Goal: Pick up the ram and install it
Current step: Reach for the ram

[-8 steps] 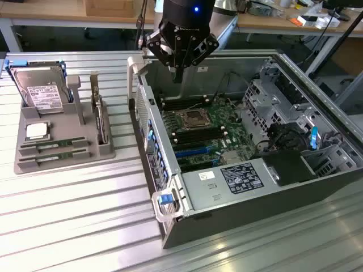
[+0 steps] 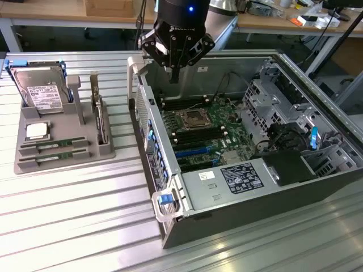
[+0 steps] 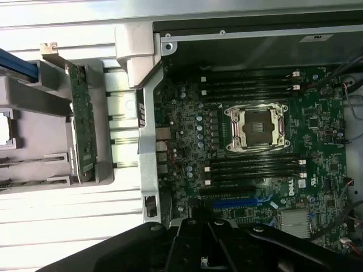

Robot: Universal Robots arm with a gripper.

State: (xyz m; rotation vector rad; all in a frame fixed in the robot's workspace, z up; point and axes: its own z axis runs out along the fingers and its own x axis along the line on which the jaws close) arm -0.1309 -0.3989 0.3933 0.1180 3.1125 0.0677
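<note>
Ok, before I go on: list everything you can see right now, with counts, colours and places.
table: 1, silver, ribbed, under everything
tray: 1, grey, at the exterior view's left
hard drive: 1, silver with white label, at the tray's far end
processor chip: 1, silver, flat in the tray
ram sticks: 2, green, on edge in the tray's near slots
upright board: 1, green, on edge in the tray slot beside the case
computer case: 1, dark grey, open, at the exterior view's right
motherboard: 1, green, inside the case, socket empty
gripper: 1, black, shut, holding nothing, above the case's far corner
</note>
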